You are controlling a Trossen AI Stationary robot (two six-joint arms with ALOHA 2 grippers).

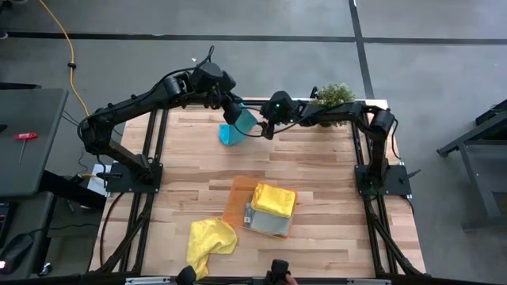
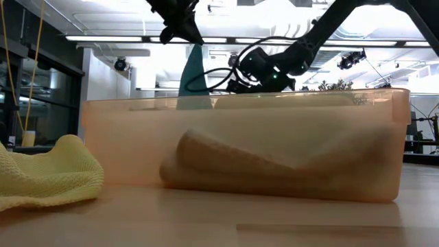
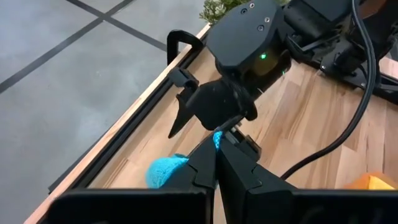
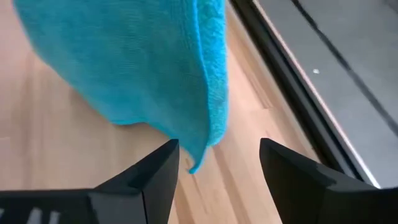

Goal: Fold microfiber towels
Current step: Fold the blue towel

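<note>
The left hand sits at the upper middle of the high view, over the far part of the table. Its fingers are closed tight on the top edge of the teal towel, which hangs down from the pinch with its lower end near the wood. In the low view the same towel shows as a narrow teal strip dropping behind the tray's wall, upper centre of the frame.

The right hand is just right of that towel in the high view. In the right wrist view its two fingers stand apart with a clear gap, and the teal towel hangs in front of them; the cloth's lower corner dips close to one finger, in the gap between them.

The orange tray lies at lower centre of the high view. On it sits a folded grey towel with a folded yellow towel on top. A second yellow towel lies crumpled at lower left, just beside the tray; the low view shows it at the left edge. A plant stands at the table's far edge, upper right of centre.
</note>
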